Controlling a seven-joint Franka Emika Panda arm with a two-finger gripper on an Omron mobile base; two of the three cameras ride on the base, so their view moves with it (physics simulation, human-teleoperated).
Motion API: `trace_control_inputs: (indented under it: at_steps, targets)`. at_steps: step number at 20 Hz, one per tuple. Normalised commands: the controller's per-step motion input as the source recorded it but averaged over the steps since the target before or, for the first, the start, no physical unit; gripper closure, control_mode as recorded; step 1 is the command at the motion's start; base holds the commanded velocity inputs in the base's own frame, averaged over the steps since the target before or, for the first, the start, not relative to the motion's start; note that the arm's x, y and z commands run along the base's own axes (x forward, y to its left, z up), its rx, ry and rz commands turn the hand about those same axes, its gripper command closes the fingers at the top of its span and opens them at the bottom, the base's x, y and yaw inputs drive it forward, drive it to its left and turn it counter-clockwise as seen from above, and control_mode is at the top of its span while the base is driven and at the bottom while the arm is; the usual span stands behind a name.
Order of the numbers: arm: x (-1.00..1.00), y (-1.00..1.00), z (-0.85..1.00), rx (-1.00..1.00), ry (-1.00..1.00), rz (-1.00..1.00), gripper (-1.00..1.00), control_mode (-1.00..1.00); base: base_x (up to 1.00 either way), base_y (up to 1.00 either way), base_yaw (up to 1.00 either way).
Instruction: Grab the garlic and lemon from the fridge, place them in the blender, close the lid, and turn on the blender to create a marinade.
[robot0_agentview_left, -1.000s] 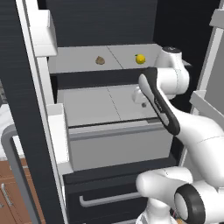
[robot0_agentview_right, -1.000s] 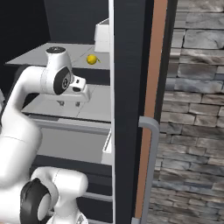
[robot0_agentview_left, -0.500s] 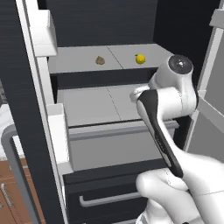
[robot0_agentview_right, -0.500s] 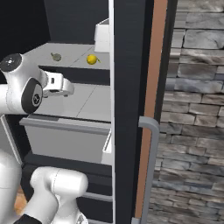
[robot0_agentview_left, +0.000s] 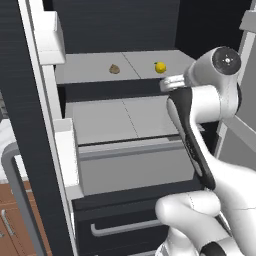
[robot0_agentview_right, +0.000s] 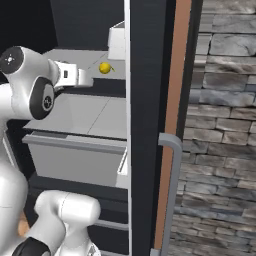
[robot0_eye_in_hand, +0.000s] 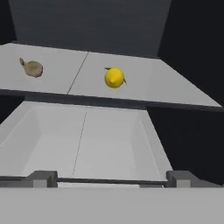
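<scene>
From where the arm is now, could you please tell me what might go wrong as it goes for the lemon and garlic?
1. The lemon is round and lies loose on the flat fridge shelf; a nudge from the open jaws could roll it backward.
2. The garlic lies apart on the same shelf, so each probably needs its own trip.
3. The open drawer juts out below the shelf; a low approach might catch its front rim.

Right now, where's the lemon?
The lemon sits on the fridge's upper shelf, to the right of the garlic and apart from it. In the hand view it is just right of centre.
</scene>
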Motion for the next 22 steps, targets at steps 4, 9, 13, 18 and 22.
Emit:
trace_control_inputs:
  at_steps: [4,9,13,18,22]
  targets:
    - [0.45,-0.01,0.31,0.02,0.02,0.0,-1.0,-1.0,0.0,0.0,0.0]
    - [0.67,0.01,-0.23,0.0,0.05,0.0,-1.0,-1.0,0.0,0.0,0.0]
    - [0.73,0.0,-0.34,0.0,0.0,0.0,-1.0,-1.0,0.0,0.0,0.0]
    - [0.57,0.0,-0.11,0.0,0.0,0.0,-1.0,-1.0,0.0,0.0,0.0]
    - [0.51,-0.01,0.0,0.03,0.0,0.0,-1.0,-1.0,0.0,0.0,0.0]
